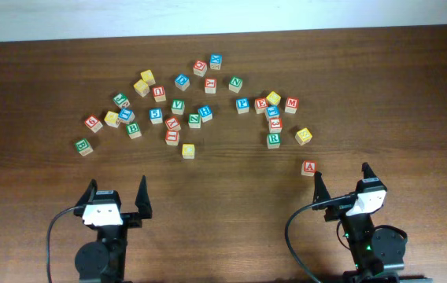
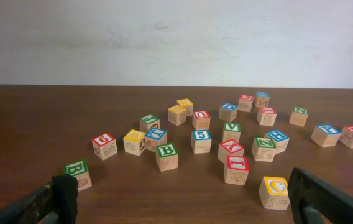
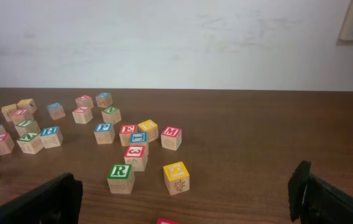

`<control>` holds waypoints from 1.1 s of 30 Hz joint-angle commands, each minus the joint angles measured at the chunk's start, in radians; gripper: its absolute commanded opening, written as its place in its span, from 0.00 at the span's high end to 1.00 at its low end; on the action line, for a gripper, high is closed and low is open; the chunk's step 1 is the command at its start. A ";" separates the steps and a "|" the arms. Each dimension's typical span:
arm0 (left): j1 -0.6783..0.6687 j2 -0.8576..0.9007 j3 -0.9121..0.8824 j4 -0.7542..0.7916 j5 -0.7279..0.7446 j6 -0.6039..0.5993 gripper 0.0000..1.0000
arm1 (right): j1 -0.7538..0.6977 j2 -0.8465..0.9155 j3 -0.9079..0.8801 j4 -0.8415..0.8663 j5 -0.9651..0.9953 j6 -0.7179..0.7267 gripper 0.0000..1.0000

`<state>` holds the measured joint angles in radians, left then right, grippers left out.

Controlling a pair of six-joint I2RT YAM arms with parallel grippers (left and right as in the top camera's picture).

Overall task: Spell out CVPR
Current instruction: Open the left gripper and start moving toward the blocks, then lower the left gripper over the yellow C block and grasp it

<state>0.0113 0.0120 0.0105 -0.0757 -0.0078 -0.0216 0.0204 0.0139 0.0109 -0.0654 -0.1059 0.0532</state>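
Observation:
Lettered wooden blocks lie scattered across the far half of the brown table (image 1: 231,196). The yellow C block (image 1: 188,150) lies ahead and to the right of my left gripper and shows in the left wrist view (image 2: 275,191) by the right finger. The green V block (image 1: 178,106) sits mid-cluster, also in the left wrist view (image 2: 231,130). The green R block (image 1: 274,140) shows in the right wrist view (image 3: 120,177). I cannot pick out a P block. My left gripper (image 1: 116,196) (image 2: 186,202) and right gripper (image 1: 342,182) (image 3: 183,193) are open, empty, near the front edge.
A red A block (image 1: 309,167) lies just in front of my right gripper's left finger. A yellow block (image 3: 176,177) sits next to the R block. A green B block (image 2: 77,173) lies by my left gripper's left finger. A white wall stands behind the table.

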 commanded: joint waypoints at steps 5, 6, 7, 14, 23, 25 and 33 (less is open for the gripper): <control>-0.005 -0.007 -0.002 0.011 0.076 0.015 0.01 | -0.010 -0.008 -0.005 -0.006 0.005 0.007 0.02; -0.005 -0.007 -0.001 0.034 0.077 0.014 0.01 | -0.010 -0.008 -0.005 -0.006 0.005 0.007 0.02; -0.005 -0.007 -0.001 0.070 0.103 0.014 0.01 | -0.010 -0.008 -0.005 -0.006 0.005 0.007 0.02; -0.005 -0.007 -0.001 0.466 0.577 0.014 0.01 | -0.010 -0.008 -0.005 -0.006 0.005 0.007 0.02; -0.005 0.031 0.156 0.811 0.359 -0.177 0.01 | -0.010 -0.008 -0.005 -0.006 0.005 0.007 0.02; -0.005 0.089 0.302 0.588 0.359 -0.177 0.01 | -0.010 -0.008 -0.005 -0.006 0.005 0.007 0.02; -0.005 0.582 0.827 -0.187 0.672 -0.019 0.01 | -0.010 -0.008 -0.005 -0.006 0.005 0.007 0.02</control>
<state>0.0078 0.5091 0.8223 -0.2539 0.5392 -0.0780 0.0196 0.0120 0.0109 -0.0666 -0.1024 0.0528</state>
